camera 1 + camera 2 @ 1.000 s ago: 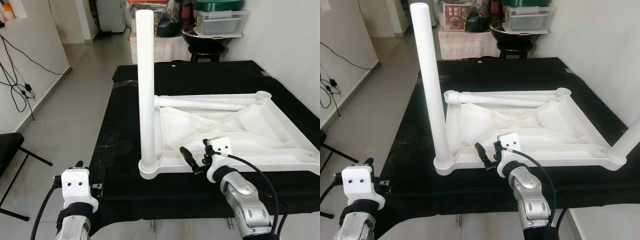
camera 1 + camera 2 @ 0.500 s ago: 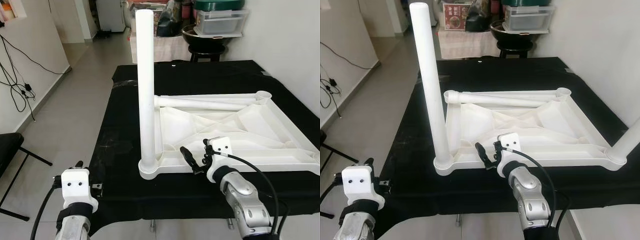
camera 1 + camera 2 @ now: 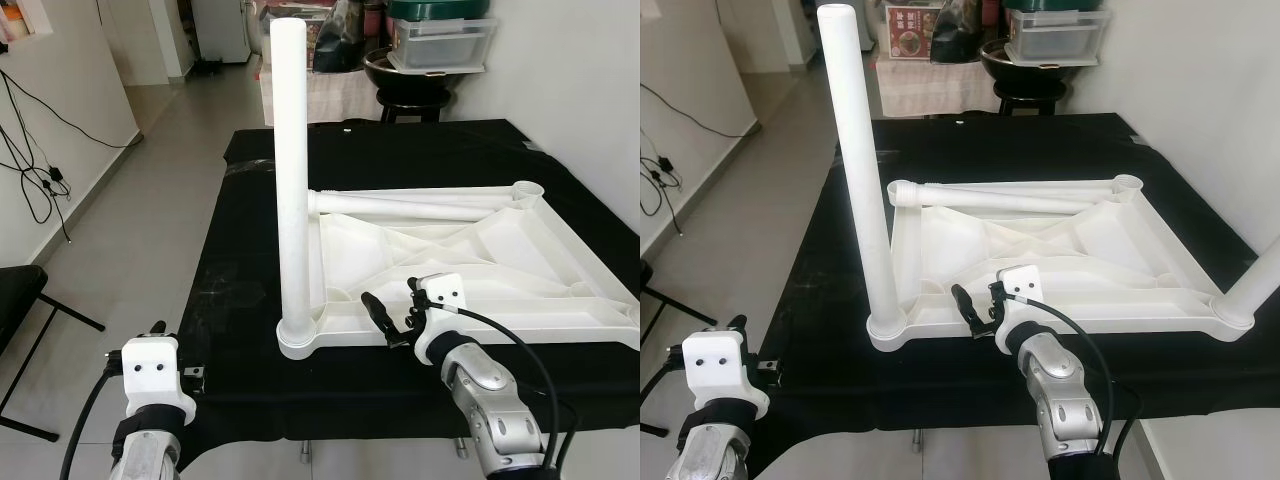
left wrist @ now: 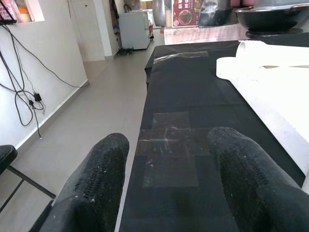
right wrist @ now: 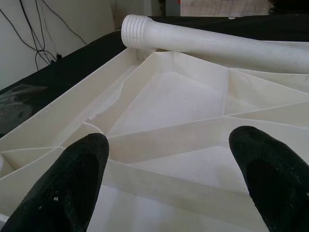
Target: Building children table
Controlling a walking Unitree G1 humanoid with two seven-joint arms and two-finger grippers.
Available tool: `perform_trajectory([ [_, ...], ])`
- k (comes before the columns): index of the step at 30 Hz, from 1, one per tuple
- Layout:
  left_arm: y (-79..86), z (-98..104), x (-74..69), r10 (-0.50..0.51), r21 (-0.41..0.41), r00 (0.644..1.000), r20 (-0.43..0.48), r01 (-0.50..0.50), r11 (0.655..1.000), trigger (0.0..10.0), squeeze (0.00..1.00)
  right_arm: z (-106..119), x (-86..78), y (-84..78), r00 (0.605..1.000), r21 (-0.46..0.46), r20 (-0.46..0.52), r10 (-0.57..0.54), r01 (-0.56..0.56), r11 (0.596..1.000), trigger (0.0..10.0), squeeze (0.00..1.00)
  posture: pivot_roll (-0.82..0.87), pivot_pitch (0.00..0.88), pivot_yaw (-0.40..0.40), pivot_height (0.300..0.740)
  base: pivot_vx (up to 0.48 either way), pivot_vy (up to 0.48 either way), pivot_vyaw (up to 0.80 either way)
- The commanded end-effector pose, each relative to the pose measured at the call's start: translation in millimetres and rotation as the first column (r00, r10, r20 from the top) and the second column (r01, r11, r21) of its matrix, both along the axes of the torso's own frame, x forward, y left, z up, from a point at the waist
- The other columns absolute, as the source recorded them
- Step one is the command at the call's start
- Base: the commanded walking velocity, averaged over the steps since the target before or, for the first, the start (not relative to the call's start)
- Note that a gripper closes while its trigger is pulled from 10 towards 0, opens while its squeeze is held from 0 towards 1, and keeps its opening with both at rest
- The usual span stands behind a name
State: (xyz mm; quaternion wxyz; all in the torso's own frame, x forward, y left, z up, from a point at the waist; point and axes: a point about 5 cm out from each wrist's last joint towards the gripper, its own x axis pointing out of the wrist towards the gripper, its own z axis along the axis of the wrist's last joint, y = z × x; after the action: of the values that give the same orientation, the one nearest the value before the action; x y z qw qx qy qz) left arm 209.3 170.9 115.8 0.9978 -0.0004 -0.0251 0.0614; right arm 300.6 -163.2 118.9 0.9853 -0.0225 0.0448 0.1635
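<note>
Upside down on the black tabletop (image 3: 250, 200) lies the white plastic children's table (image 3: 560, 260), its ribbed underside facing up. One white leg (image 3: 293, 170) stands upright in the corner socket nearest the robot's left side. In the right eye view a second leg (image 3: 1258, 282) rises from the near right corner. A loose leg (image 3: 410, 207) lies flat across the far edge of the frame, its threaded end (image 5: 135, 30) pointing toward the robot's left, and the far right corner socket (image 3: 527, 188) appears to be open, though it is small in the view.

The right gripper (image 3: 388, 318) hovers just at the near rim of the upturned table, a little to the right of the upright leg. Its jaws are spread wide, with both black fingers (image 5: 72, 186) apart and nothing between them; the wrist camera looks between them over the ribbed panels toward the lying leg.

The left gripper (image 4: 169, 188) sits low by the near left corner of the tabletop, apart from the white table. Its jaws are also open and hold nothing, pointing along the black cloth, where a patch of clear tape (image 4: 169, 159) shows.

Beyond the tabletop stand a stool with a dark bowl (image 3: 400, 70) and a clear storage box (image 3: 440, 45). Cables (image 3: 30, 150) hang down the wall on the robot's left.
</note>
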Motion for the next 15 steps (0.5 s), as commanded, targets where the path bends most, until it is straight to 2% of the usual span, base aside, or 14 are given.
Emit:
perform_trajectory([
  [1, 3.4, 1.2, -0.1, 0.010, 0.014, 1.000, -0.004, -0.010, 1.000, 10.0, 0.00, 6.7, 1.7, 3.5, 1.000, -0.002, 0.017, 0.011, -0.011, 1.000, 10.0, 0.00, -0.02, 0.051, 0.014, 0.740, 0.000, 0.000, 0.00],
  [15, 3.9, 1.3, -0.2, 0.011, 0.015, 1.000, -0.004, -0.011, 1.000, 10.0, 0.00, 6.7, 1.7, 3.5, 1.000, 0.002, 0.016, 0.011, -0.011, 1.000, 10.0, 0.00, -0.02, 0.052, 0.014, 0.740, 0.000, 0.000, 0.00],
])
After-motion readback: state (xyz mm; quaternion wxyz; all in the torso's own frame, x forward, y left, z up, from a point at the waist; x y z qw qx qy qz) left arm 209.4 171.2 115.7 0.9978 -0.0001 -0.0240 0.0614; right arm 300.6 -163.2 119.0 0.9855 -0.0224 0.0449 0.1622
